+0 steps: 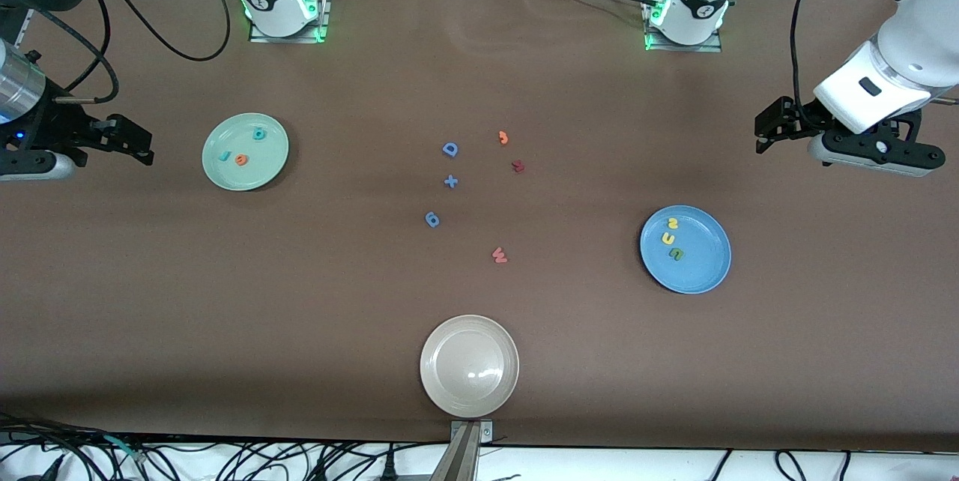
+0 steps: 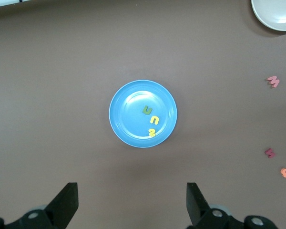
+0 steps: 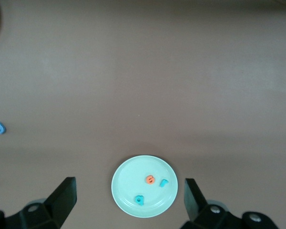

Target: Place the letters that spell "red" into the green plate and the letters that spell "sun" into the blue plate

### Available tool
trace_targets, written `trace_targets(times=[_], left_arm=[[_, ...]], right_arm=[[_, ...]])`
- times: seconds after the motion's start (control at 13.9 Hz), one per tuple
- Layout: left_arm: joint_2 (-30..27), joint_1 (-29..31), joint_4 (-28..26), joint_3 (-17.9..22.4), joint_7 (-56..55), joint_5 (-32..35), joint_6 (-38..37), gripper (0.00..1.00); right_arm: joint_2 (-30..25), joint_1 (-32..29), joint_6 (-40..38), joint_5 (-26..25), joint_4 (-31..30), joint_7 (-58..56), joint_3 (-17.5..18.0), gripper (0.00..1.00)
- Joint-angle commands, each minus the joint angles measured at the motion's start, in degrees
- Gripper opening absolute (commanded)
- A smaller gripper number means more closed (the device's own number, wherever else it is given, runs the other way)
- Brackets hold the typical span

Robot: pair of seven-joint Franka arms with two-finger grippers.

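On the table [image 1: 300, 301] lie foam D [image 1: 449, 149] and W [image 1: 500, 255].

Lighting's pretty even and bright from overhead, so the brown table [image 1: 300, 279] looks flat and matte with only soft, faint shadows. There's a bit of glare on the beige plate [image 1: 469, 365] nearest the front camera, and a pale sheen inside the blue plate [image 2: 143, 113] in the left wrist view. All three views are sharp enough, though the table darkens toward the front view's lower edge.
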Motion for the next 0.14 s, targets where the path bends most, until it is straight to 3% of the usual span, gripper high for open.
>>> trace_targets(times=[0.0,0.07], left_arm=[[-1.20,0.56,-0.78,-0.25,1.44,-1.50,-0.53,1.00],[-1.20,0.56,-0.78,-0.25,1.44,-1.50,-0.53,1.00]], right_arm=[[-0.37,-0.74,-0.98,-1.09,0.45,2.35,0.96,1.00],[-0.37,-0.74,-1.42,-0.91,0.45,2.70,1.05,1.00]])
